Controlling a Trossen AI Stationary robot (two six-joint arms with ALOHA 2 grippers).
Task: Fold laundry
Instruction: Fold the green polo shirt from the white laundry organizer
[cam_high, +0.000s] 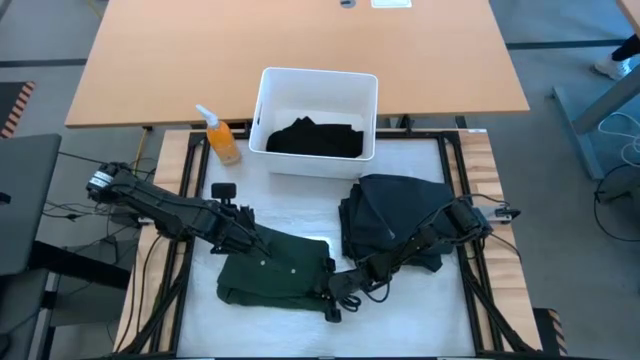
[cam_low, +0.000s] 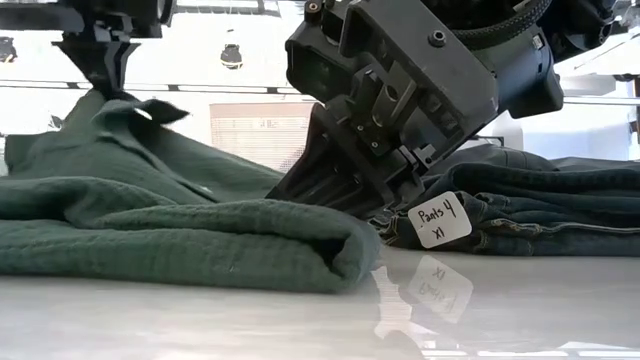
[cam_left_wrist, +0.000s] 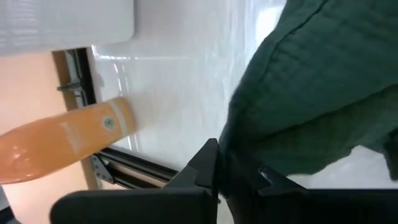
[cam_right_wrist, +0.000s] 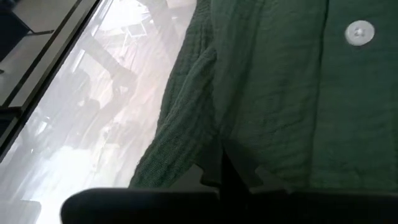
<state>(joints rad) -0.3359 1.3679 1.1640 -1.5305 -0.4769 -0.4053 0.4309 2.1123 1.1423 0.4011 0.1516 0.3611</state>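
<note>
High view, green shirt (cam_high: 272, 274) lying crosswise, both grippers pinching its ends

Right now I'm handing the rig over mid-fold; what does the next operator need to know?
Left gripper: pinching the far-left edge of the dark green shirt.
Right gripper: shut on the shirt's right edge, low on the table.
Shirt partly folded, middle of the white tabletop.
Dark pants, tagged, lie piled right of it.
Black garment waits in the white bin.
Left: finish the shirt, then the bin garment.
</note>
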